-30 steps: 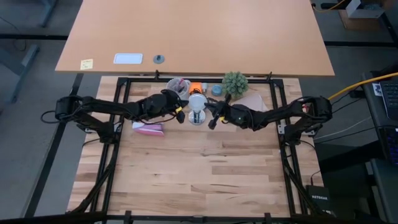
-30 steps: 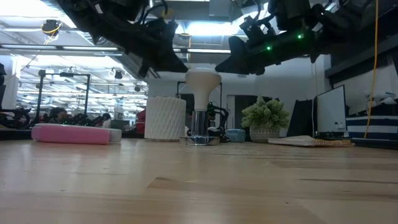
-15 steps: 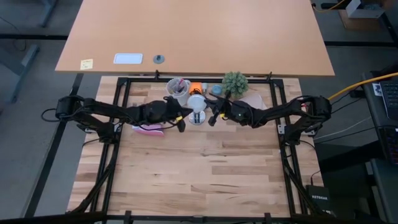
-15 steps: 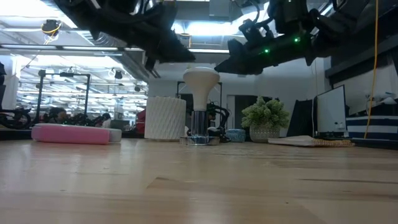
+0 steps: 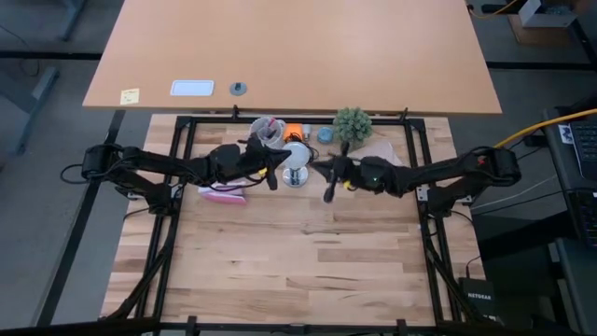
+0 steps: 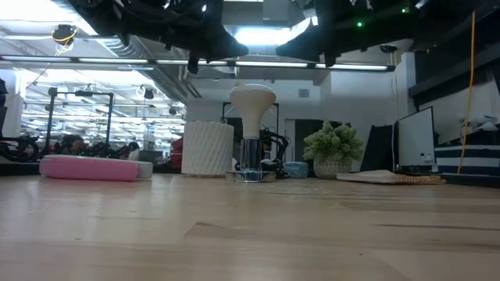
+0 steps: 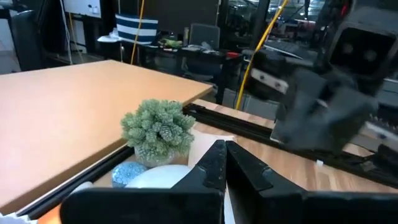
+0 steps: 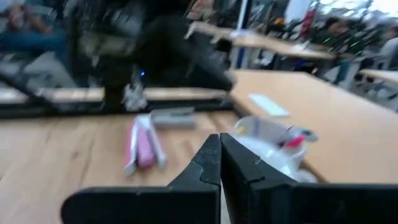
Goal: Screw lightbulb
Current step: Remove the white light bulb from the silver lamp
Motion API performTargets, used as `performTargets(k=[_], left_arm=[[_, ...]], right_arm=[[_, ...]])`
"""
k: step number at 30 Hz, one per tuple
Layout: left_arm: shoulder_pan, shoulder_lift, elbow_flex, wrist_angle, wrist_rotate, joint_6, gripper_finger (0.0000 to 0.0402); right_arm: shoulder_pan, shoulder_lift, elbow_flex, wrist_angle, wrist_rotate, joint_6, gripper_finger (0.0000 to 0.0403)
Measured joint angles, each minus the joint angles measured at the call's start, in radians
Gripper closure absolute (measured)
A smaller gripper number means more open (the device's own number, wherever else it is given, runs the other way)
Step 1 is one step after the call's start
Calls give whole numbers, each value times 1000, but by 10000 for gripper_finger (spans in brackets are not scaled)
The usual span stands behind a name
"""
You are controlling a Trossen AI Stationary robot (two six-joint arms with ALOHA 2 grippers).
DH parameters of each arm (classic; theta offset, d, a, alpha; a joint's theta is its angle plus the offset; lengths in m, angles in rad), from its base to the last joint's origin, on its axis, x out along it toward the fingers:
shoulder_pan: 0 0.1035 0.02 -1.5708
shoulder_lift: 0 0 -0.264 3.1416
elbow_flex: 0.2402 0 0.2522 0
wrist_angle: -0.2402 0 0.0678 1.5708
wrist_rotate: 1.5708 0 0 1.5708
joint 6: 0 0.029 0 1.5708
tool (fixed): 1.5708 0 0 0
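surface (image 5: 298,271): lightbulb (image 6: 251,101) stood upright in its fitting (image 6: 250,175) near the far edge, midway along | left gripper (image 5: 272,179) and right gripper (image 5: 326,192) flanked it, both pressed together, holding nothing | you needed to spread one gripper, take the globe lightly, twist in short turns without tilting it

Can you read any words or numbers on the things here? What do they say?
"NETGEAR": on the black box on the floor by the table's right side, tiny and only just readable.
Yellow sticky note and white card on the tan table: too small to read.
Nothing else shows writing.
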Motion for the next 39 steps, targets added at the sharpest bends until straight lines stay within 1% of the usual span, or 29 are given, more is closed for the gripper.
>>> performTargets(k=[7, 12, 17, 21, 24, 30, 34, 39], left_arm=[[36, 1, 0, -20, -4, 26, 400], [88, 1, 0, -19, -5, 23, 400], [134, 9, -1, -35, -5, -5, 400], [160, 13, 0, -84, -5, -1, 400], [171, 19, -1, -114, -5, -1, 400], [167, 26, -1, -169, -5, -1, 400], [161, 26, -1, -231, -4, -1, 400], [162, 26, -1, -271, -4, -7, 400]], right_arm=[[94, -2, 0, -101, 8, 8, 400], [131, 4, 0, -96, 28, 36, 400], [127, 63, 0, -87, 40, 92, 400], [127, 117, 0, -72, 126, 101, 400], [120, 153, 0, -29, 158, 103, 400], [85, 207, 0, 36, 148, 102, 400], [66, 210, 0, 40, 149, 103, 400], [65, 209, 0, 65, 158, 102, 400]])
